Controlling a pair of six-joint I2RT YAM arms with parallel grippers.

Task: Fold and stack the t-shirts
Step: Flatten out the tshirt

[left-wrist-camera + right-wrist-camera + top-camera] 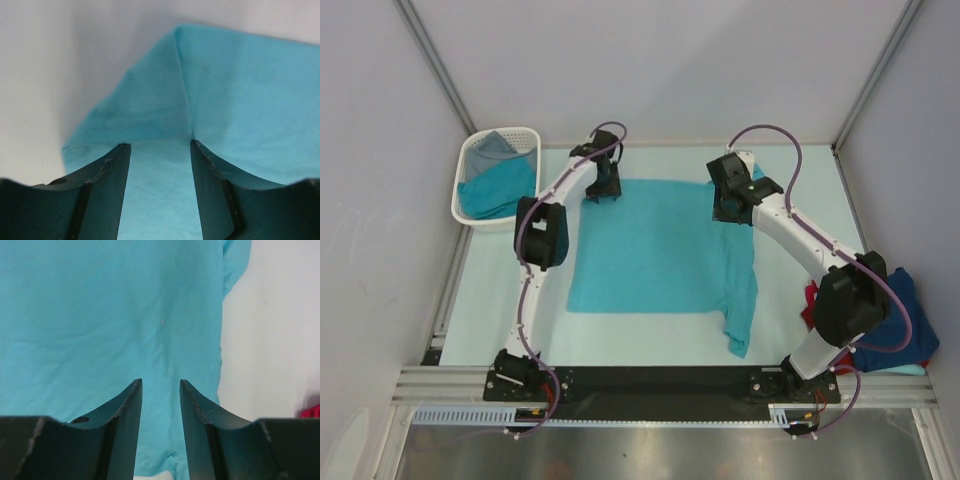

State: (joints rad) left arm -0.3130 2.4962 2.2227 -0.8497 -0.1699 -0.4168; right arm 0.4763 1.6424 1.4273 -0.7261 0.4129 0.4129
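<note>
A teal t-shirt (660,250) lies spread on the table, one sleeve trailing toward the near right. My left gripper (603,192) stands over its far left corner, jaws apart. In the left wrist view the gripper (160,145) is open, with flat teal cloth (240,100) and a folded corner seam beyond the tips. My right gripper (730,208) hovers at the shirt's far right corner. The right wrist view shows the gripper (160,382) open over smooth teal cloth (100,315), nothing pinched. A navy t-shirt (912,318) and a red t-shirt (809,300) lie by the right arm's base.
A white slotted basket (505,133) stands at the far left with teal cloth (500,192) and grey cloth (495,148) in it. Walls enclose the table on three sides. A sliver of red cloth (312,412) shows at the right wrist view's edge.
</note>
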